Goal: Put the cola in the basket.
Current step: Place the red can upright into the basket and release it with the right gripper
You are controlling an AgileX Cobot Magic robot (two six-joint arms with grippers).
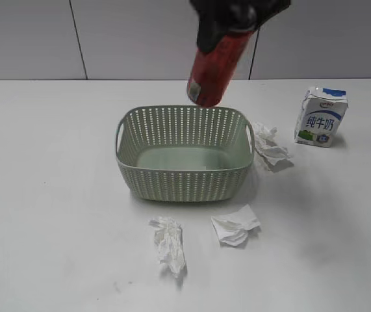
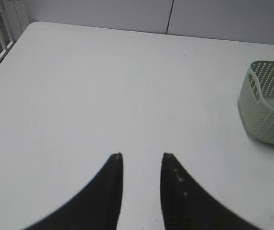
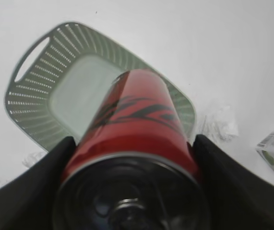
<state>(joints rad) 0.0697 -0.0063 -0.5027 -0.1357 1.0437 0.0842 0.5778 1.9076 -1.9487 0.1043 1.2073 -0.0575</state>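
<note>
The cola (image 1: 214, 67) is a tall red can held tilted in the air above the back rim of the basket (image 1: 182, 184). My right gripper (image 1: 236, 14) is shut on its upper end. In the right wrist view the cola (image 3: 137, 124) fills the middle between the two black fingers, with the sage-green perforated basket (image 3: 31, 96) below it. The basket is empty. My left gripper (image 2: 140, 155) is open and empty over bare table, with the basket (image 2: 266, 122) at its far right.
A white-and-blue milk carton (image 1: 321, 117) stands at the right back. Crumpled white tissues lie right of the basket (image 1: 270, 147) and in front of it (image 1: 235, 227), (image 1: 169, 243). The white table (image 1: 49, 195) ends at a grey wall behind.
</note>
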